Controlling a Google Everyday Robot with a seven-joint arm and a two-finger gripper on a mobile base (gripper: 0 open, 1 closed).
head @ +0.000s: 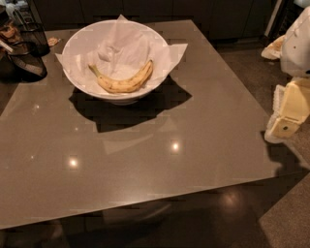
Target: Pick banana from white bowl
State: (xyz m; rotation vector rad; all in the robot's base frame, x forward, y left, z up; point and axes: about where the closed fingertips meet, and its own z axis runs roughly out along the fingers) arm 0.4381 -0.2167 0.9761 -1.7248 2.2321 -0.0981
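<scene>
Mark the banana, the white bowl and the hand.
banana (125, 85): camera view, middle of its curve.
white bowl (121, 97): camera view, front outer wall.
hand (289, 115): camera view, right edge beside the table, its cream housing.

Glossy grey-brown table (145, 160), dark cabinets (145, 9) behind, dim speckled floor (286, 227).

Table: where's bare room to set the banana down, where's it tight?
Free: the near half of the table in front of the white bowl, and the strip right of it. Crowded: far-left corner with the wire mesh baskets. The gripper hangs beyond the table's right edge.
</scene>
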